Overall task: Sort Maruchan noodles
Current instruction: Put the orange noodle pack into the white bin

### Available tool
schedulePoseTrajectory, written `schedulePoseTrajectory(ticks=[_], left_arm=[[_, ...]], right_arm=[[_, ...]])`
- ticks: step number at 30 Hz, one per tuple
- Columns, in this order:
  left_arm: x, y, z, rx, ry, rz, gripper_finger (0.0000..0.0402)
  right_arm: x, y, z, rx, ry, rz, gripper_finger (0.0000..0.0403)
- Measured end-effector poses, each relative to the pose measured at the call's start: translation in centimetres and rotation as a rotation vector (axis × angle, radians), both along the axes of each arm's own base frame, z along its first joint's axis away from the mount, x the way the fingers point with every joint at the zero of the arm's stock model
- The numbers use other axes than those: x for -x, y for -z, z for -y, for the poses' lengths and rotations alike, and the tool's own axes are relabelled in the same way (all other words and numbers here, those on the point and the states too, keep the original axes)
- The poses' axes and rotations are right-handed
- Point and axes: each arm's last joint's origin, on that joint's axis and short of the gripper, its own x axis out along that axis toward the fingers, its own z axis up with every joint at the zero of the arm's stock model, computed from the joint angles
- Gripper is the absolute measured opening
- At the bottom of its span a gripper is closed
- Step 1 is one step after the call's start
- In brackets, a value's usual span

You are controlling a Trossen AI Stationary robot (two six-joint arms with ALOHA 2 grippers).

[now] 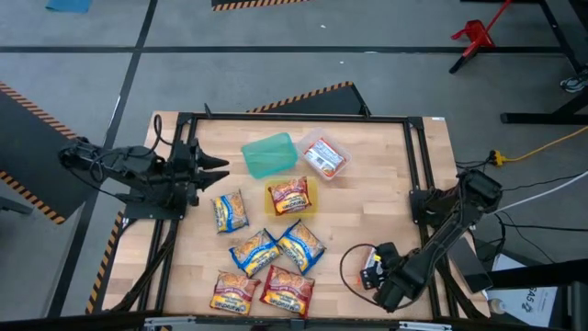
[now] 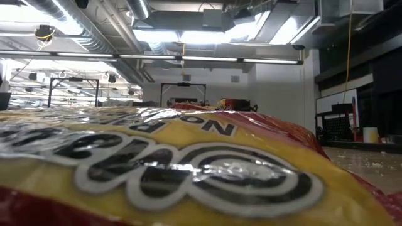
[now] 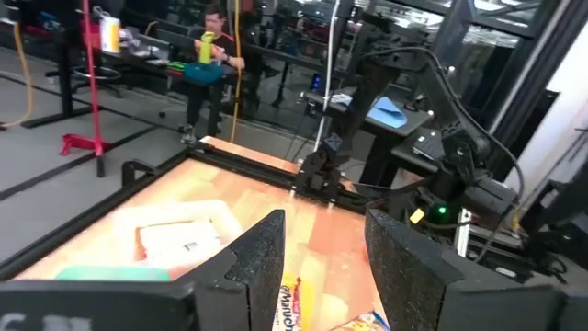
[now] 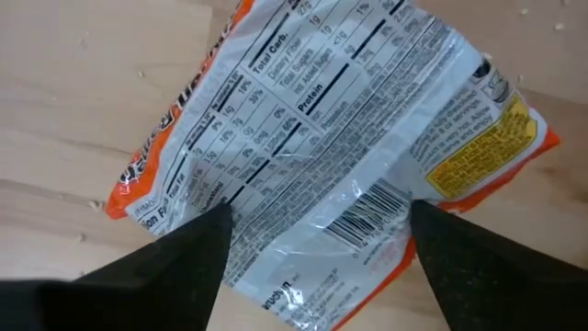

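Several Maruchan noodles packets lie flat on the wooden table: blue-and-yellow ones (image 1: 231, 211) (image 1: 300, 245) and red-and-yellow ones (image 1: 288, 289) near the front edge. One (image 1: 290, 196) lies in a yellow container. A red-and-white one (image 1: 324, 157) lies in a clear container. An orange-edged packet (image 4: 331, 119) lies back side up at the front right. My right gripper (image 4: 317, 210) hangs over it, open and pointing down, one finger over each side. My left gripper (image 3: 323, 230) stands level at the table's left, open, with nothing between its fingers.
A teal container (image 1: 269, 154) stands at the back centre beside the clear one. A black frame (image 1: 294, 117) runs around the table. A dark cable loop (image 1: 348, 268) lies by my right gripper (image 1: 375, 274). One packet (image 2: 188, 163) fills the low view. A person sits in the room beyond.
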Motion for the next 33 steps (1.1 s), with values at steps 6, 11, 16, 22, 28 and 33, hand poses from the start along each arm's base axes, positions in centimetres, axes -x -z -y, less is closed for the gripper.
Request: schedulePoseTrajectory(ticks=[6,11,16,22,28,33], left_arm=[[-0.6,0.1,-0.6,-0.024,-0.062,-0.016,0.0148],[-1.3,0.4,-1.1,-0.025,-0.109,-0.041,0.0148],[-2.4,0.9,-1.4,0.000,-0.093,-0.070,0.0147],[-3.4,1.2,-1.7,0.028,-0.094,-0.090,0.0147],[-4.1,1.6,-1.9,0.042,-0.094,-0.114,0.0147],[-4.2,1.7,-2.2,0.059,-0.077,-0.116,0.0147]], right_arm=[[-3.0,0.2,3.2,0.156,-0.049,0.097,0.0317],[-5.2,-0.3,5.5,0.192,-0.157,0.078,0.0317],[-5.5,-2.3,6.5,0.242,-0.173,0.007,0.0317],[-5.0,-2.2,6.1,0.323,-0.070,0.071,0.0317],[-3.7,0.8,7.2,0.374,0.056,0.111,0.0317],[-4.2,2.3,7.4,0.348,0.099,0.264,0.0317]])
